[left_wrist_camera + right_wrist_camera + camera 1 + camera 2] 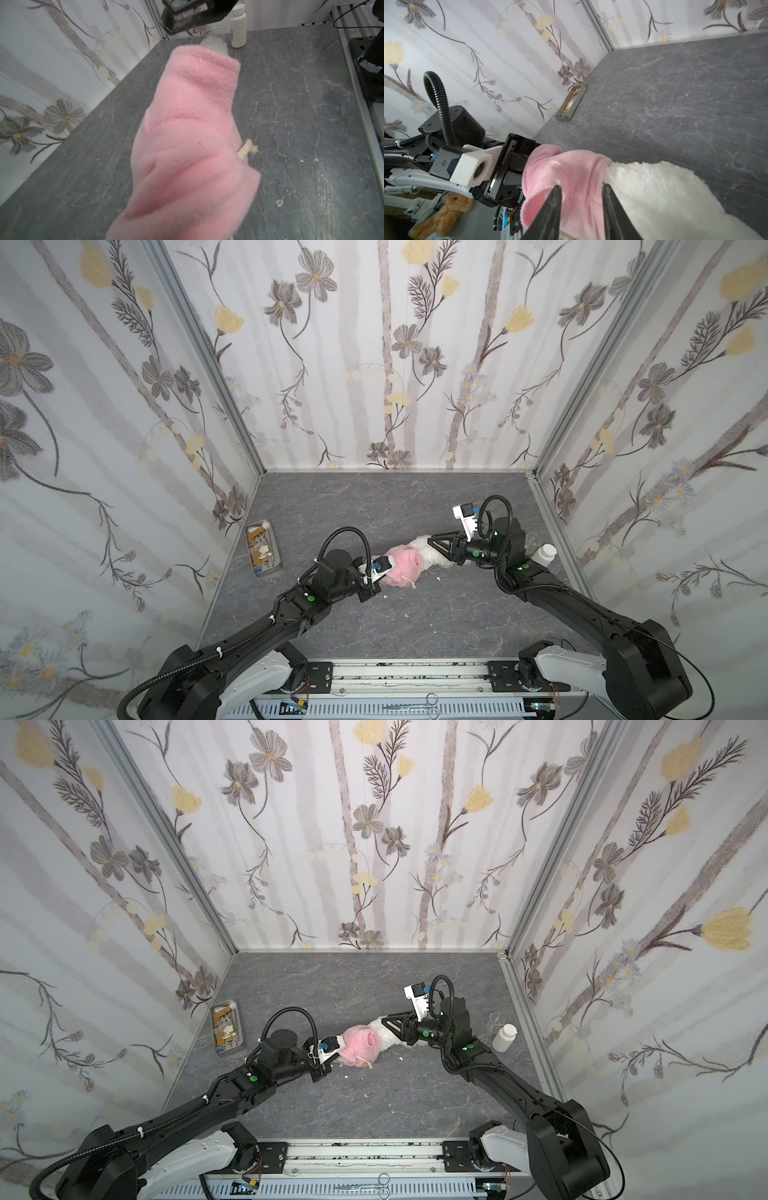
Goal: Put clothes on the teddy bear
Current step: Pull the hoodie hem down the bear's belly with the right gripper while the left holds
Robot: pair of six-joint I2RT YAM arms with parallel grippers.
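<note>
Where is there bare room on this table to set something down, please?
Bare: the table strip between rear wall and teddy bear, and the stretch between pink hoodie and front rail. Crowded: by the metal tray, left, and white bottle, right.

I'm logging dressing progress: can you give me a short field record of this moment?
bear: teddy bear lying on the table, one end inside the pink hoodie
left gripper: shut on pink hoodie
right gripper: jaws apart astride the hoodie's hem, grip unclear
bystanders: white bottle, metal tray of small parts
</note>
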